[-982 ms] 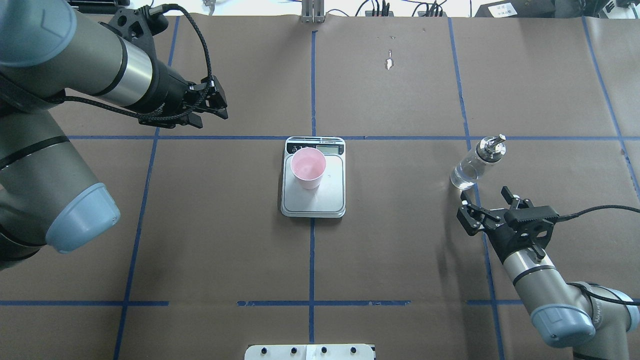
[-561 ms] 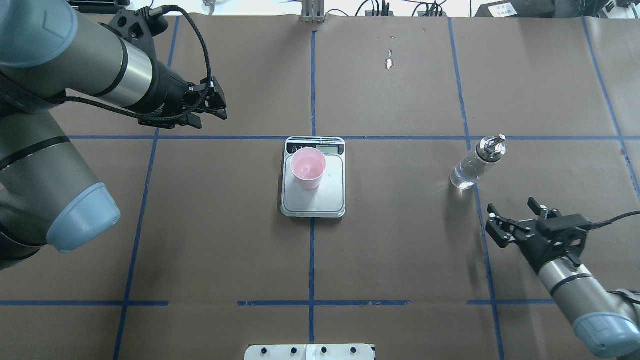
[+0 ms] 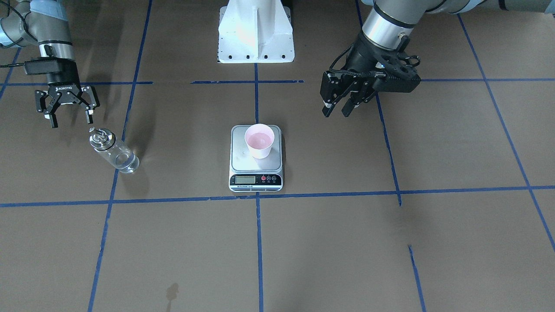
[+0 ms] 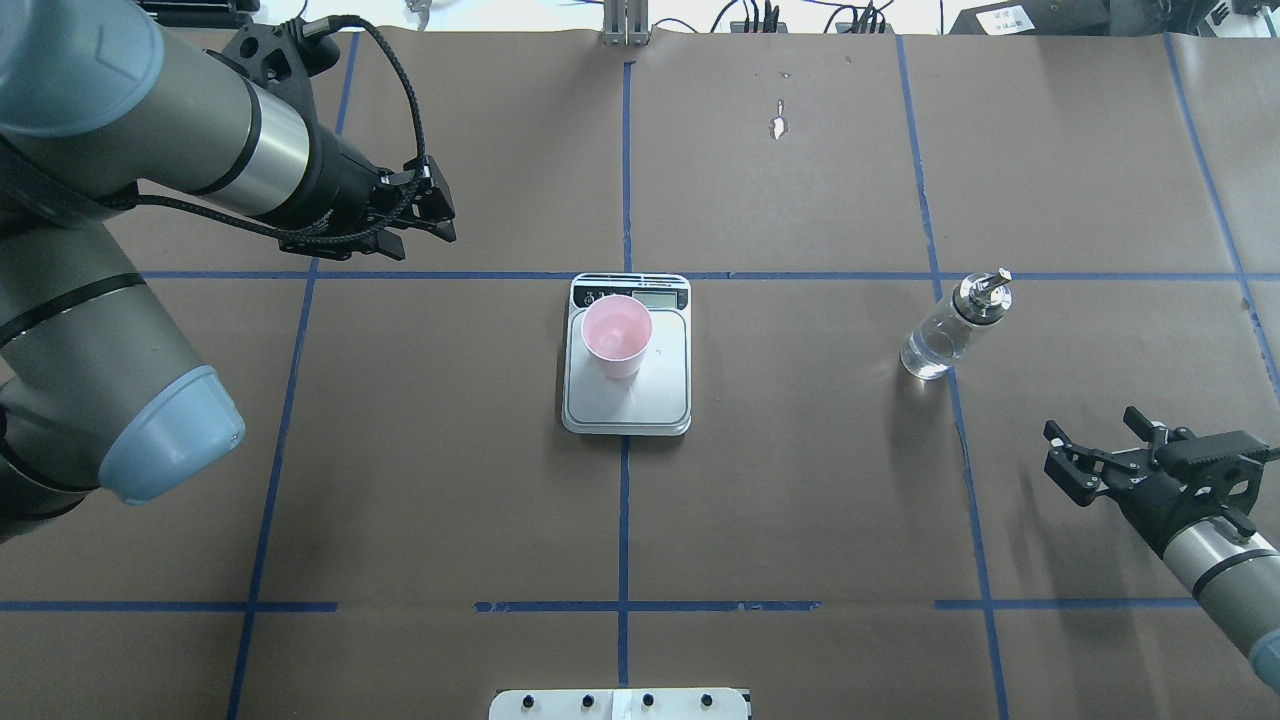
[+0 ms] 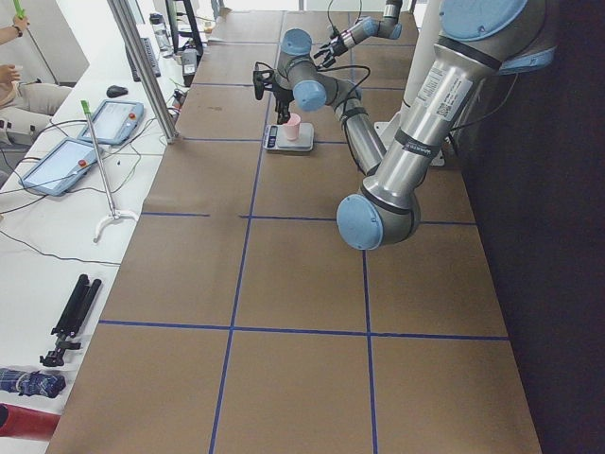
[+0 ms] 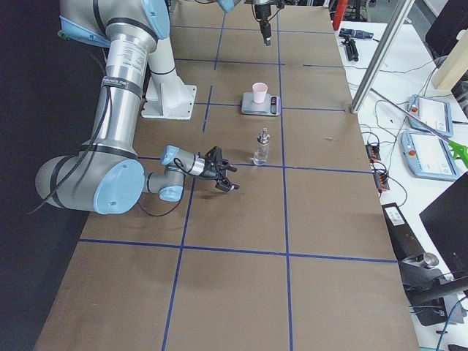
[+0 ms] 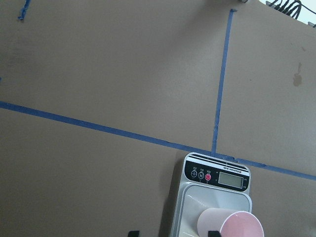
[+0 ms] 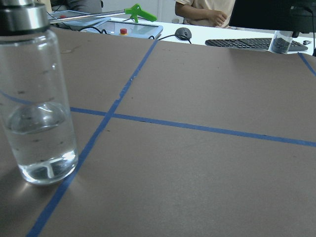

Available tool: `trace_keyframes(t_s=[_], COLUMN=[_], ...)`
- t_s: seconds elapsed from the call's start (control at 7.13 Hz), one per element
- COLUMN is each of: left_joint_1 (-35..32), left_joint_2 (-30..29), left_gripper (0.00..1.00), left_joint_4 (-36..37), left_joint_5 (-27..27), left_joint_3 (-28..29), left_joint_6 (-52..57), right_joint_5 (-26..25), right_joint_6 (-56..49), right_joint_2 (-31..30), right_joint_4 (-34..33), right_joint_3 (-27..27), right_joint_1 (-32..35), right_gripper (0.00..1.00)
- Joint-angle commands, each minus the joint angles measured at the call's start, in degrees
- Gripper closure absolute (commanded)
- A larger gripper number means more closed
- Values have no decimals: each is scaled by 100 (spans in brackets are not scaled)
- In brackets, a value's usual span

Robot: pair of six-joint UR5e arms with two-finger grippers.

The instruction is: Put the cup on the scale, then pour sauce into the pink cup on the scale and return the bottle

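In the right wrist view, the top edge cuts the small clear glass bottle at its metal collar in the upper left, so its spout is out of sight, and the left edge trims its side. In the left wrist view, the bottom edge slices through the pale pink tapered cup and the flat silver scale at lower right; of the left pincer we see only two dark tips there. From overhead, the cup covers part of the black front strip. The digits on the LCD display are too small to read. What the cup holds we cannot tell.
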Motion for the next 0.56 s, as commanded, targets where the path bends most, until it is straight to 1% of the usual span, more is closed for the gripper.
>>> trace_keyframes(t_s=[0.0,0.14,0.28,0.42], left_joint_1=[15,15,7,-46], left_joint_2=[-24,-7,37,46], left_gripper=[44,44,44,44], left_joint_4=[-47,-47,-56,5], left_joint_5=[-4,-4,22,13], left_joint_3=[33,33,42,68], left_joint_6=[12,47,109,675], right_joint_5=[1248,2588,4367,5873], right_joint_6=[27,-43,-183,-750], right_joint_2=[-26,35,235,664], right_joint_4=[17,17,-9,-122], right_joint_3=[-55,-55,-116,-438], right_joint_1=[920,1875,3111,4289], right_gripper=[0,0,0,0])
